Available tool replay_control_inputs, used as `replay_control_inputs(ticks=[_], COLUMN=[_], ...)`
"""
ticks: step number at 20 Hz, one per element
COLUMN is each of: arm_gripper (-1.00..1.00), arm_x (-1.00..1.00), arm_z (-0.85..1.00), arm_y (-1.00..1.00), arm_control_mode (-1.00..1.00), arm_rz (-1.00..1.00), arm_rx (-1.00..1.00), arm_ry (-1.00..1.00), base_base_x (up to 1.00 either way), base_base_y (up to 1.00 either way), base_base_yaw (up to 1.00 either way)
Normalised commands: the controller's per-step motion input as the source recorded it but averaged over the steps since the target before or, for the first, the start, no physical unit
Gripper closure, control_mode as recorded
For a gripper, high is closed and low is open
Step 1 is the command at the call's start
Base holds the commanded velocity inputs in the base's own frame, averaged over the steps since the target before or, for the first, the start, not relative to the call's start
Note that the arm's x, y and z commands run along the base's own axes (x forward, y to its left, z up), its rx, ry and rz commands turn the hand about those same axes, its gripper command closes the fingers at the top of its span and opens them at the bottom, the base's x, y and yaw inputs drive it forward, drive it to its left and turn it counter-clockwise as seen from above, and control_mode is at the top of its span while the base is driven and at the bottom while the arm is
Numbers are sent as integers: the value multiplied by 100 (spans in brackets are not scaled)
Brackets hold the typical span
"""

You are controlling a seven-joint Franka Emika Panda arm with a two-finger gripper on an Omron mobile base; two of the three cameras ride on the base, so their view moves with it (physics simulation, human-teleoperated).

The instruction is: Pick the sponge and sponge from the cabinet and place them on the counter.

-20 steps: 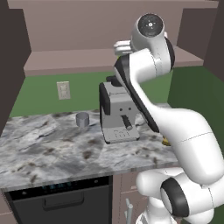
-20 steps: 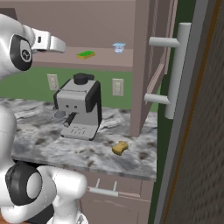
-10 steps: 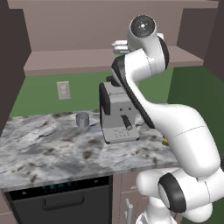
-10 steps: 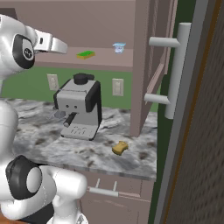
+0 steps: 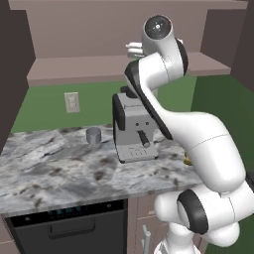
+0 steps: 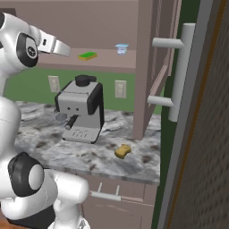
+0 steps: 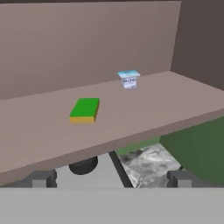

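The green sponge with a yellow layer (image 7: 85, 109) lies flat on the open cabinet's shelf (image 7: 144, 113); from the right base it sits at mid shelf (image 6: 87, 56). The tan-yellow sponge (image 6: 123, 151) rests on the marble counter (image 6: 49, 147), right of the coffee machine. My gripper (image 7: 111, 178) is open and holds nothing. It hovers in front of the shelf edge, short of the green sponge, with its fingertips (image 7: 41, 178) wide apart. It is at shelf height in the right base view (image 6: 62, 48) and in the left base view (image 5: 133, 48).
A small white cup with a blue rim (image 7: 129, 79) stands on the shelf beyond the green sponge. A coffee machine (image 6: 80, 112) sits on the counter under the shelf, with a grey cup (image 5: 93, 135) to its left. The open cabinet door and its bar handle (image 6: 181, 74) stand at the right.
The arm has leaned forward, bringing the open gripper a little closer to the shelf and the green sponge. Both sponges and the cup stay where they were.
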Motion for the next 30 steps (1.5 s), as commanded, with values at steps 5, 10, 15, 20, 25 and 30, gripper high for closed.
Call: replay_control_inputs(ticks=[5,10,15,20,25,30], arm_gripper=[-100,-100,-100,-100,-100,-100], arm_x=[17,22,22,23,25,26], arm_z=[0,-4,-6,-6,-7,-9], arm_y=[0,0,0,0,0,0], arm_control_mode=[-100,-100,-100,-100,-100,-100], arm_rz=[-2,0,0,0,0,0], arm_rx=[5,2,0,0,0,0], arm_ry=[0,2,4,4,1,0], base_base_x=[0,0,0,0,0,0], base_base_y=[0,0,0,0,0,0], base_base_yaw=[0,0,0,0,0,0])
